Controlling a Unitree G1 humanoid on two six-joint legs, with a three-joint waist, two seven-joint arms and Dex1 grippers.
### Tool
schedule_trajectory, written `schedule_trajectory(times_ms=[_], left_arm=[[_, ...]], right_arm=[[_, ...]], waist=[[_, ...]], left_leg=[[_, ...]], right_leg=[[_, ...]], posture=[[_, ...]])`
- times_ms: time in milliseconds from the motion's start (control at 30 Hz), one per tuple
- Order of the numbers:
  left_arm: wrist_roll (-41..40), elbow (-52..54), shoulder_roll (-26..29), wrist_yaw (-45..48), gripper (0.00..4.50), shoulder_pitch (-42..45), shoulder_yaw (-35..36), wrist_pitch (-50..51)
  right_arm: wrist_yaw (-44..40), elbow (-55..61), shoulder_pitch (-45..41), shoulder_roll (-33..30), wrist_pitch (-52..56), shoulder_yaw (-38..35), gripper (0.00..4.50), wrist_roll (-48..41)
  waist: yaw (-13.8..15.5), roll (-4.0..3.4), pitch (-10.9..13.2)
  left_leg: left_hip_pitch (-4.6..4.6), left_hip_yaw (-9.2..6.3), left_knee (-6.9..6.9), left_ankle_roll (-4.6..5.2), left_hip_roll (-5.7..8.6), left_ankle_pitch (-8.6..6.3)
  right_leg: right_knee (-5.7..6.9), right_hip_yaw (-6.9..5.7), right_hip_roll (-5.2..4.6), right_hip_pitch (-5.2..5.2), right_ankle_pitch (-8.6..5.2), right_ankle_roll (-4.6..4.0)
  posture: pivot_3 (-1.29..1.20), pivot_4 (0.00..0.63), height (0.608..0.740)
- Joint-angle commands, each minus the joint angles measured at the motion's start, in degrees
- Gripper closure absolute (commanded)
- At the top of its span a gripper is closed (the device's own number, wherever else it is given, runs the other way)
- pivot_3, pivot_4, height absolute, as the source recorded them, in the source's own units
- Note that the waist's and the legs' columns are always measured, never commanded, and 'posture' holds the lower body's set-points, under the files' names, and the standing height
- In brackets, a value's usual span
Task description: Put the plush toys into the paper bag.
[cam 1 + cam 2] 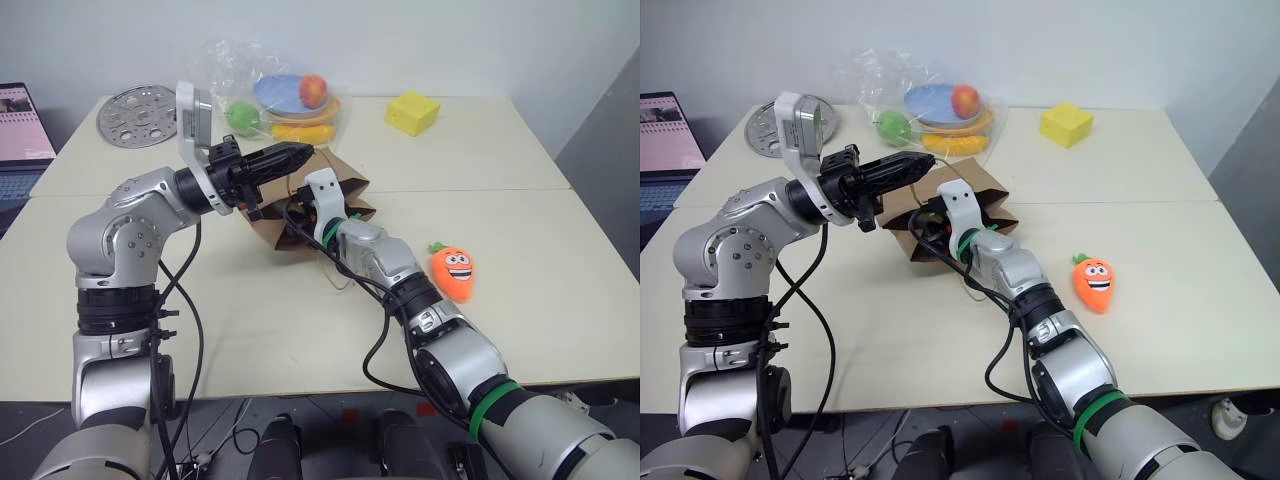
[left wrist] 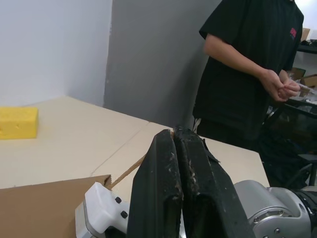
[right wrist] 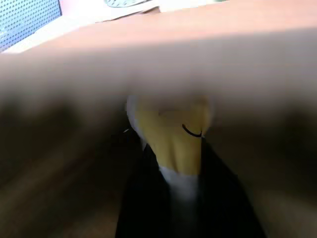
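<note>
Cream surface (image 1: 500, 170) carries a brown paper bag (image 1: 985, 190) at its middle. Left hand (image 1: 300, 153), fingers pressed together, pinches the bag's handle. Right hand (image 3: 173, 163) reaches inside the bag, clamped on the white egg toy (image 3: 171, 136). Carrot toy (image 1: 453, 270) lies right of the bag, well apart.

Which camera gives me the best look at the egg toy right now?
The right wrist view. It looks into the paper bag and shows the egg toy, white with a yellow centre, between the right gripper fingers. In the eye views the right gripper reaches into the bag's mouth, which hides the toy. The left wrist view faces away from it.
</note>
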State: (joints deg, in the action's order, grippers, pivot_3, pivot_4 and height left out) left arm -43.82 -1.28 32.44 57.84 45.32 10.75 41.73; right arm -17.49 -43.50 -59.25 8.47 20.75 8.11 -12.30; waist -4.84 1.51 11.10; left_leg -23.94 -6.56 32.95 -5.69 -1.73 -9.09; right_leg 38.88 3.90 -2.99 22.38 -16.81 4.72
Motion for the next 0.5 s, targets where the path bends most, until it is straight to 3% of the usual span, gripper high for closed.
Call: schedule_trajectory(times_ms=[33,167,267,500], left_arm=[[-1.3,2.3,1.2,0.2,4.5,0.4,2.2,-1.2],[-0.8,1.5,1.4,0.3,4.5,0.2,2.3,-1.7],[1.2,-1.1,1.3,0.5,4.5,1.5,1.4,-3.7],[4.2,-7.2,1.1,0.7,4.5,4.5,0.6,-6.6]], right_arm=[[-1.1,3.1,0.6,4.2,-1.2,0.5,2.67,0.4],[-1.9,7.2,2.4,2.8,-0.5,1.6,1.27,1.0],[-3.4,18.6,7.0,-0.7,4.2,4.3,0.18,1.5],[-6.4,54.6,22.4,-13.2,20.6,6.1,0.04,0.0]], waist=[[0.0,0.0,0.0],[0.0,0.0,0.0],[0.1,0.0,0.0],[1.0,0.0,0.0]], left_leg=[[0.0,0.0,0.0,0.0,0.0,0.0],[0.0,0.0,0.0,0.0,0.0,0.0],[-0.01,-0.01,0.0,0.0,0.0,0.0],[-0.08,-0.07,0.04,-0.01,0.02,0.0]], right_leg=[[0.0,0.0,0.0,0.0,0.0,0.0],[0.0,0.0,0.0,0.0,0.0,0.0],[-0.01,0.0,0.0,0.0,0.0,0.0],[-0.05,-0.08,-0.01,-0.01,-0.01,0.01]], posture=[[0.0,0.15,0.74],[0.0,0.15,0.74],[0.0,0.15,0.74],[0.0,0.15,0.74]])
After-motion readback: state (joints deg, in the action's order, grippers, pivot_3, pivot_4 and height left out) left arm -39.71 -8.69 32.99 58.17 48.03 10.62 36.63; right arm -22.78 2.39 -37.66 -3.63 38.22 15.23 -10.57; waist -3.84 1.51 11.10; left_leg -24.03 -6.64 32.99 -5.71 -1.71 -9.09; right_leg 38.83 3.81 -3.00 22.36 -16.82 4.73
